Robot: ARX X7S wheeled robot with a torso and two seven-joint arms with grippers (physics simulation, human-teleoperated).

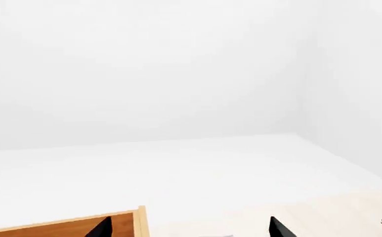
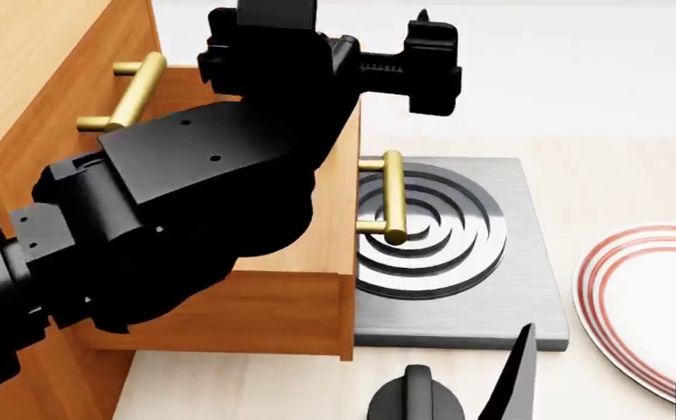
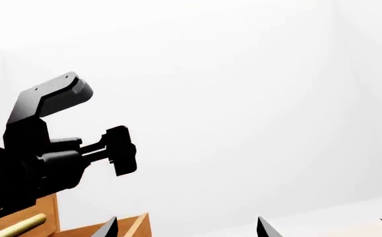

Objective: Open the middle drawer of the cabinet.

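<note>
A: Where is the middle drawer (image 2: 261, 306)?

B: In the head view it stands pulled out from the cabinet (image 2: 23, 96), at the left of the picture. Its front panel juts well forward of the cabinet face, and its brass handle (image 2: 390, 197) hangs over the grey hotplate (image 2: 466, 254) that sits just beside the cabinet on the pale bench (image 2: 617, 166).

A: And the drawer above it?

B: The top drawer (image 2: 104, 61) sits flush in the cabinet, its own brass handle (image 2: 128, 92) showing up and to the left. I cannot see the bottom drawer.

A: What of the arms?

B: The left arm's bulk crosses over the open drawer. The left gripper (image 2: 431, 66) is raised above the drawer, apart from both handles. In the left wrist view two dark fingertips (image 1: 279, 228) show with a wide gap between them, so its jaws are spread, and nothing lies between them.

A: The right one?

B: The right gripper (image 2: 600, 376) is low at the near edge of the head view, beside a white plate with red rings (image 2: 647, 289). Its fingertips (image 2: 512, 372) stand well apart, so those jaws are spread too, holding nothing. The right wrist view shows the same two tips, with the left gripper and a corner of the cabinet beyond.
</note>
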